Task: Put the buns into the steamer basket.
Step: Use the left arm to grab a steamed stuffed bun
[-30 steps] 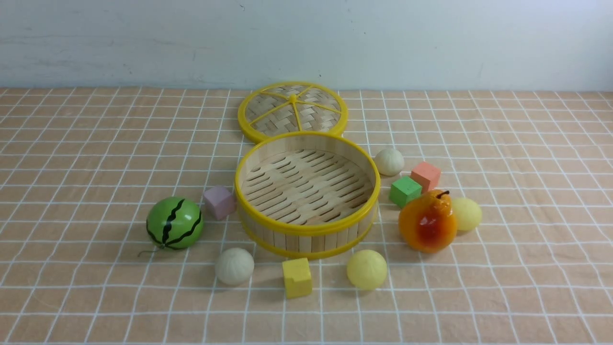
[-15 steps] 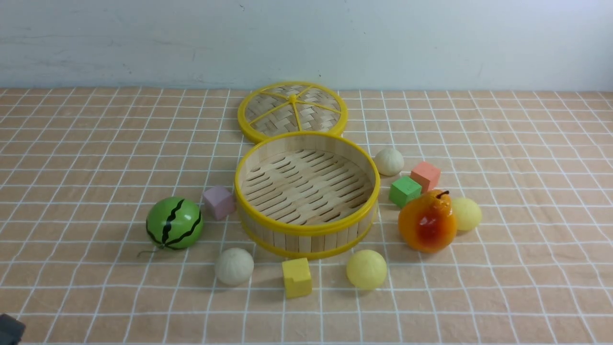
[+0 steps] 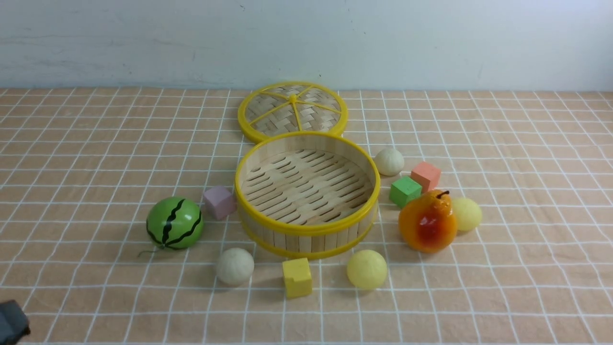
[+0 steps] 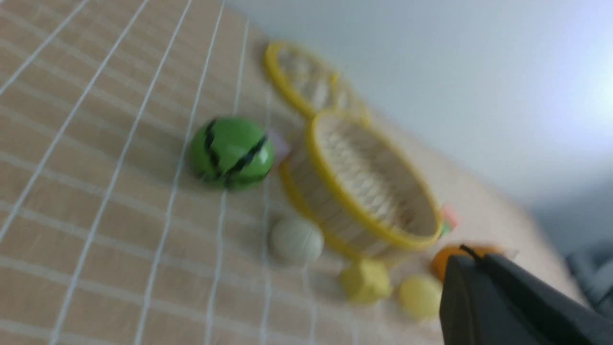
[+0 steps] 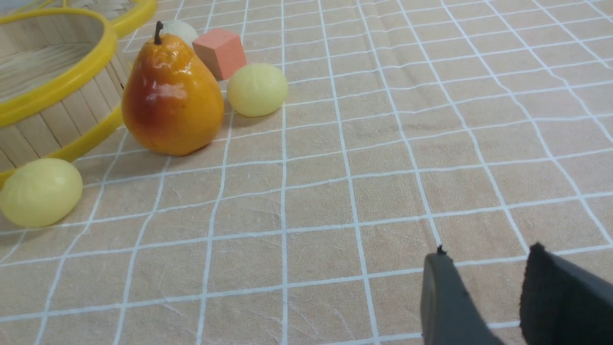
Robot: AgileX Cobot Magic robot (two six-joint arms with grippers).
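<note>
The left claw [image 3: 12, 322] has just edged in over the near-left corner of the table [image 3: 72, 297], pressed together and empty; the right claw [image 5: 486, 254] stands spread, empty. All four buns [image 3: 234, 266] lie on the table around the bare steamer basket [image 3: 306, 239], so loading evidently hasn't begun.

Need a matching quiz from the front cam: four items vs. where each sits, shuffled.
1 lid
2 yellow cube
3 green cube
4 pink cube

A between watermelon and steamer basket
B between off-white bun and pale yellow bun
C next to salmon cube
D behind steamer basket

Pairs: 1-D, 2-B, 3-C, 4-A
</note>
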